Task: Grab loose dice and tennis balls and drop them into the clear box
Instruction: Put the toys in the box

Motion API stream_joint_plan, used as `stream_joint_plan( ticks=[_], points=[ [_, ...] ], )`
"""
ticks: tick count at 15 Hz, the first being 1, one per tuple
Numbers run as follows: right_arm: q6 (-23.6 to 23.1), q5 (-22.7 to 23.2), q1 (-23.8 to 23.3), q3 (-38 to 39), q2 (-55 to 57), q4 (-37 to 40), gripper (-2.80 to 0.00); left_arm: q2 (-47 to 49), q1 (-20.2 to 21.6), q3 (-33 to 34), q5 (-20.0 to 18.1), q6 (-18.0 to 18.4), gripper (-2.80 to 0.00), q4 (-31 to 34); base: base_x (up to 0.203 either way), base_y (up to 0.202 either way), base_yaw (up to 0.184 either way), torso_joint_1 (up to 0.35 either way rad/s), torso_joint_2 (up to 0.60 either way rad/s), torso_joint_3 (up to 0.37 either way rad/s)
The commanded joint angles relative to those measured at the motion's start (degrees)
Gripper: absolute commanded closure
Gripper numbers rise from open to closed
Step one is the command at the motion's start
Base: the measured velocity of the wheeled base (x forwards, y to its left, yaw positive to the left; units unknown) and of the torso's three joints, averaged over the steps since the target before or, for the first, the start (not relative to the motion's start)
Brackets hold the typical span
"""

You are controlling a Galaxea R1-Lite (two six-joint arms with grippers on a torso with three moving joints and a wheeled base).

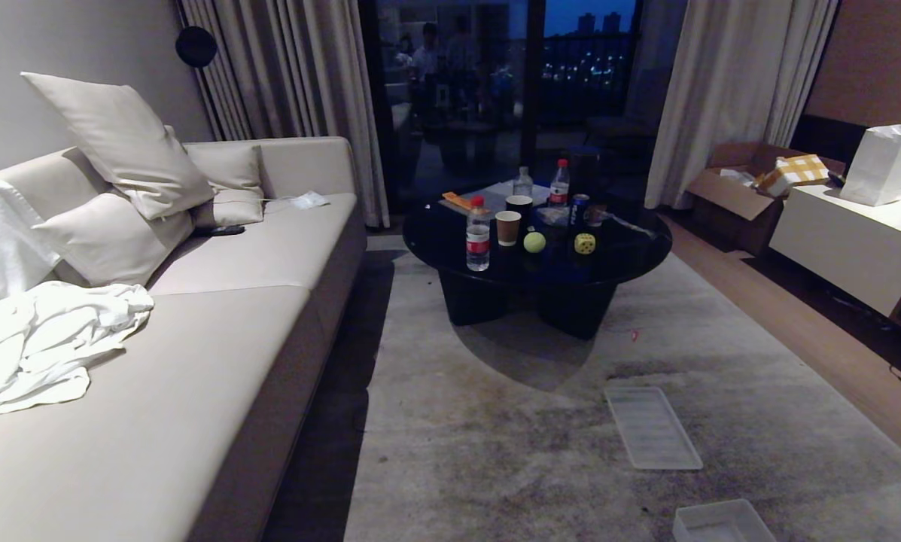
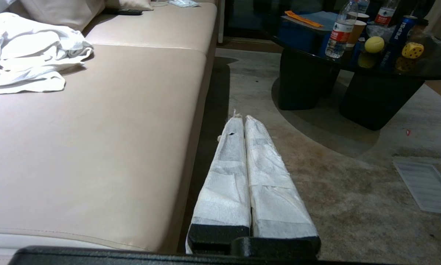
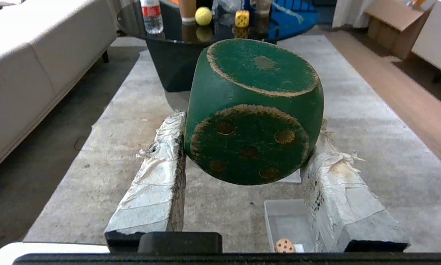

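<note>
Between the right gripper (image 3: pixel 242 147) pads you've got the dark green die (image 3: pixel 253 114) clamped, w/ the clear box (image 3: pixel 286 221) on the rug at 5 o'clock, beige die (image 3: pixel 284 245) already in. Tennis ball (image 1: pixel 534 242) & yellow die (image 1: pixel 585 243) wait on the black table (image 1: pixel 450 245), 12 o'clock. Left gripper (image 2: pixel 247 147) pressed closed, empty.

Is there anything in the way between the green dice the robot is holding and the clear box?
Nothing visible. The right pincer holds the dark green die in the air, and the clear box lies on the carpet below with only open air between. A beige die already lies inside.
</note>
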Motion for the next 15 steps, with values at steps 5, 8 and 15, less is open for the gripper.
stream_joint_plan(
  ticks=[5,8,15],
  points=[
    [0.07,0.02,0.02,0.53,0.07,-0.04,0.00,0.06,0.00,0.00,0.02,0.07,0.00,0.05,0.000,0.000,0.000,0.000,0.00,0.000],
    [2.45,-0.15,0.00,0.53,0.07,-0.04,0.00,0.06,0.00,0.00,0.02,0.15,0.00,0.05,0.000,0.000,0.000,0.000,0.00,0.000],
    [2.79,-0.24,0.02,0.53,0.07,-0.04,0.00,0.06,0.00,0.00,0.11,-0.11,0.00,-0.04,0.001,0.004,-0.094,0.002,0.00,0.003]
  ],
)
